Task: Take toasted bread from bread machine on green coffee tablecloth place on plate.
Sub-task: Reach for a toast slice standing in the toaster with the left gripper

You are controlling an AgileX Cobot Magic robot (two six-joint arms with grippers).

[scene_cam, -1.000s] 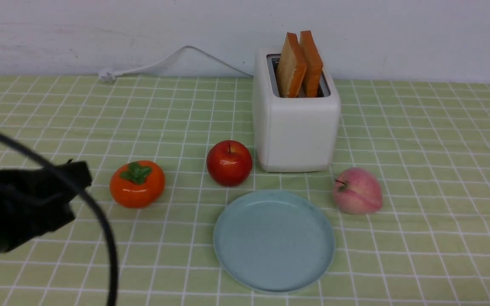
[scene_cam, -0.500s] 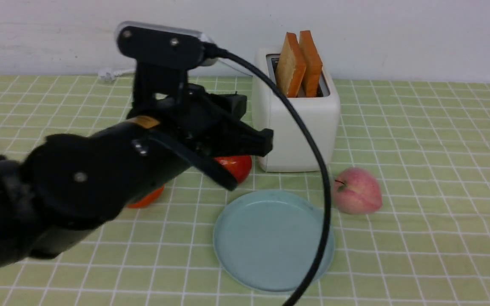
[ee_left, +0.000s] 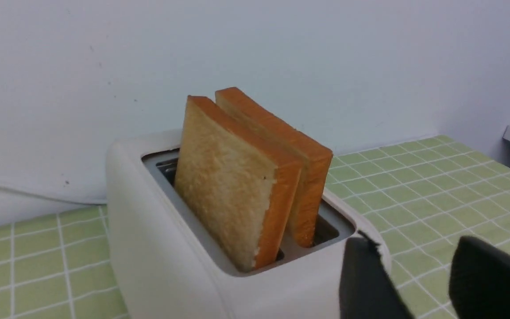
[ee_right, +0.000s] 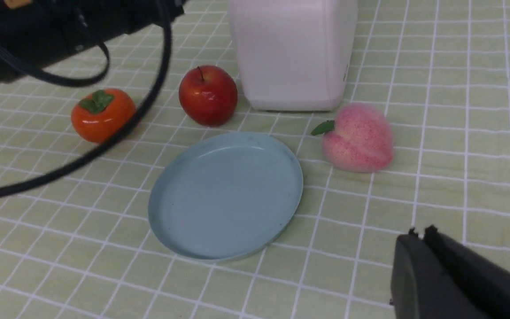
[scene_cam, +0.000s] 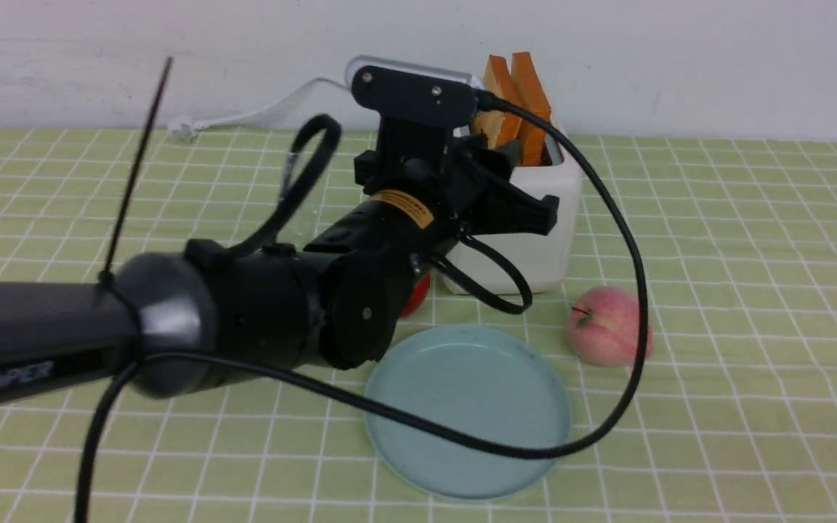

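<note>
Two slices of toasted bread (ee_left: pixel 228 186) stand upright, side by side, in the slots of the white bread machine (ee_left: pixel 148 248), which sits on the green coffee tablecloth (scene_cam: pixel 753 290). My left gripper (ee_left: pixel 416 243) hovers open at the near corner of the bread machine, just below the slot tops, with nothing between its fingers. The front view has it (scene_cam: pixel 531 185) in front of the machine, hiding part of the toasted bread (scene_cam: pixel 532 94). The pale blue plate (scene_cam: pixel 469 407) lies bare in front. My right gripper (ee_right: pixel 419 232) is shut, empty, held high above the table.
A red apple (ee_right: pixel 208 95) and an orange persimmon (ee_right: pixel 102 114) lie to the left of the machine's front, and a pink peach (scene_cam: pixel 607 327) to its right. The left arm's black cable (scene_cam: pixel 629 290) loops over the plate. A white cord (scene_cam: pixel 259 112) trails along the back wall.
My left arm has swung in from the far left, up and across to the bread machine, and its jaws have opened. The bread, plate and fruit have not moved.
</note>
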